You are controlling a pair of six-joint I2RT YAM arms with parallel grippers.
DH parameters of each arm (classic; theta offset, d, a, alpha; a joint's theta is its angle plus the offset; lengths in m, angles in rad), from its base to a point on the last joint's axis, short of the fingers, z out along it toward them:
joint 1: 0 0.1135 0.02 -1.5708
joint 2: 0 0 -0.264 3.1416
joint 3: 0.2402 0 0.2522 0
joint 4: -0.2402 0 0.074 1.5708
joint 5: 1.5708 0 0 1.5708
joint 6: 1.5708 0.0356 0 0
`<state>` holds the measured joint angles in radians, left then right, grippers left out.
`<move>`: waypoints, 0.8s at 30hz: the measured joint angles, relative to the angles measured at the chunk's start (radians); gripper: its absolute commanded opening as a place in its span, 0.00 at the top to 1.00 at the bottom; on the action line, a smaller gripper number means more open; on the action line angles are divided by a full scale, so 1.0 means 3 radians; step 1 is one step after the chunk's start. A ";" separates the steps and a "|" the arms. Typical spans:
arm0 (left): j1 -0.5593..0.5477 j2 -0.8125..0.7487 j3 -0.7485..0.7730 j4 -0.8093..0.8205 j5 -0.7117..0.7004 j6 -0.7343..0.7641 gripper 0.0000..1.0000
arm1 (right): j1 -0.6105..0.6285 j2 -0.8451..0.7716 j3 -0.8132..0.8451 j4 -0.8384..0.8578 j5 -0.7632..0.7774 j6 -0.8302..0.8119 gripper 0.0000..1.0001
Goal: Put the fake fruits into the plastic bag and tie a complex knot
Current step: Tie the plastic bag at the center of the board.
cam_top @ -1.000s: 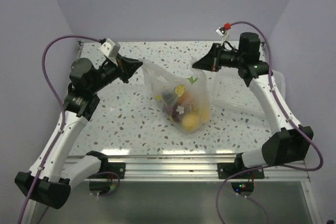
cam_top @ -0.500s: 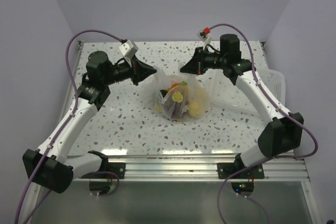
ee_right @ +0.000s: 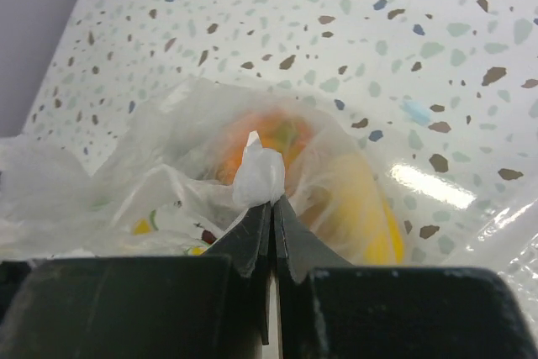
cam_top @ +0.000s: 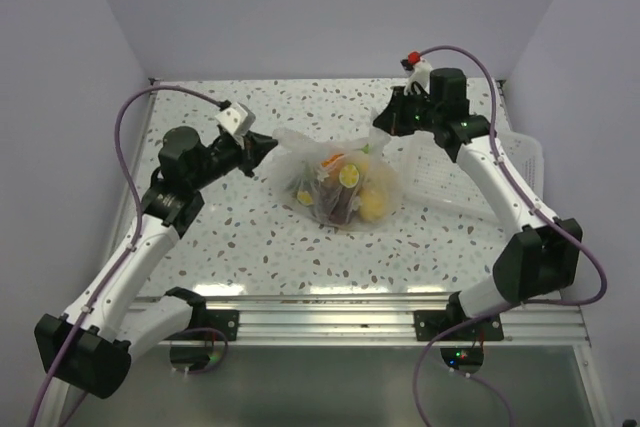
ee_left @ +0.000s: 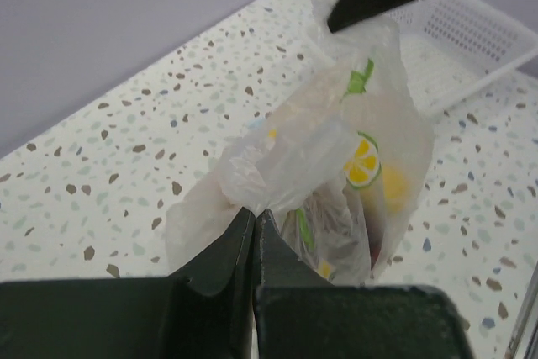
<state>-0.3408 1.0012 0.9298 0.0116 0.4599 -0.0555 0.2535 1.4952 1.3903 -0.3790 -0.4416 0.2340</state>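
The clear plastic bag (cam_top: pixel 335 182) lies mid-table with the fake fruits (cam_top: pixel 360 205) inside: yellow, orange and a dark one. My left gripper (cam_top: pixel 268 143) is shut on the bag's left top corner; it shows in the left wrist view (ee_left: pixel 255 211), pinching bunched film (ee_left: pixel 286 166). My right gripper (cam_top: pixel 380 127) is shut on the right top corner; it shows in the right wrist view (ee_right: pixel 272 201), holding a small white twist of film (ee_right: pixel 259 176) above an orange fruit (ee_right: pixel 269 145) and a yellow fruit (ee_right: pixel 357 208). I see no tied knot.
A white slotted tray (cam_top: pixel 470 172) stands at the right, under and behind the right arm; it also shows in the left wrist view (ee_left: pixel 471 39). Purple walls close the back and both sides. Speckled tabletop (cam_top: pixel 250 237) lies in front of the bag.
Both grippers first swung inward, bunching the bag. Now they have drawn apart a little again. The bag sits lower and more crumpled than a second ago.
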 measured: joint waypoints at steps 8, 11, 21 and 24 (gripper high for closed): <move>0.0000 -0.0024 -0.0261 -0.1172 0.0753 0.1568 1.00 | -0.0008 0.1006 0.0209 0.0146 0.0623 0.0032 1.00; -0.0004 0.0179 -0.0259 -0.1722 0.0928 0.2338 1.00 | -0.0008 0.1382 0.0282 0.0148 0.0748 0.0028 1.00; -0.0045 0.1207 -0.0264 -0.2522 0.0628 0.3827 1.00 | 0.0038 0.1715 0.0571 0.0160 0.0978 -0.0168 1.00; -0.0051 0.1316 -0.0310 -0.2471 0.0509 0.4013 1.00 | 0.0048 0.1756 0.0621 0.0167 0.0984 -0.0238 1.00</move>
<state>-0.3561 1.3960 0.8368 -0.7296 0.6125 1.1484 0.2680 2.0220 1.5764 -0.3290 -0.1463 0.1627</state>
